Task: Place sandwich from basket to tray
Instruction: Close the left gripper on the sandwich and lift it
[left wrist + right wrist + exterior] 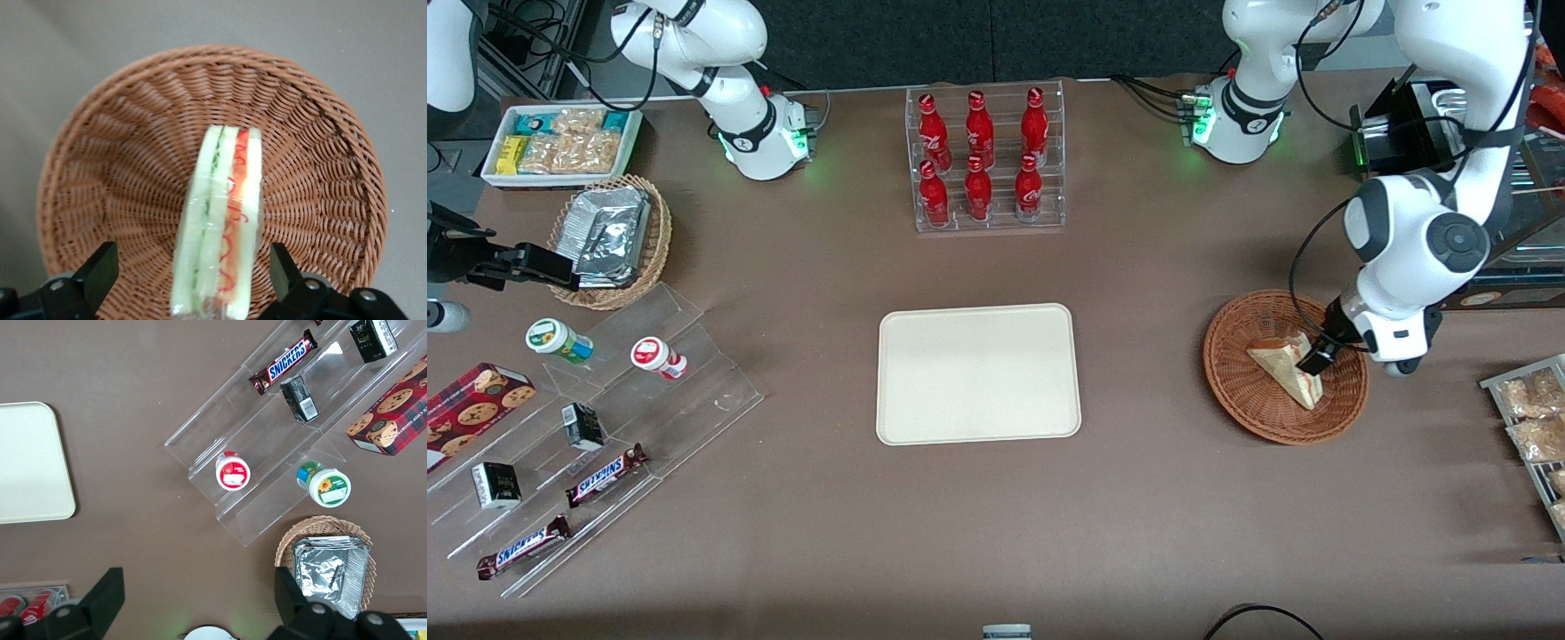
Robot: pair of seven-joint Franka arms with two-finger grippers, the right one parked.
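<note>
sandwich [217, 227] lying in basket [120, 167] | gripper [193, 283] low over it, jaws wide, straddling both bread faces | long axis running straight between jaws | tray [978, 373] well apart, toward table middle

Brown matte counter [1183, 498] fills scene, evenly lit, soft shadows under objects. Dark wall panel [996, 36] along edge farthest from front camera. Black cables near arm bases.
</note>
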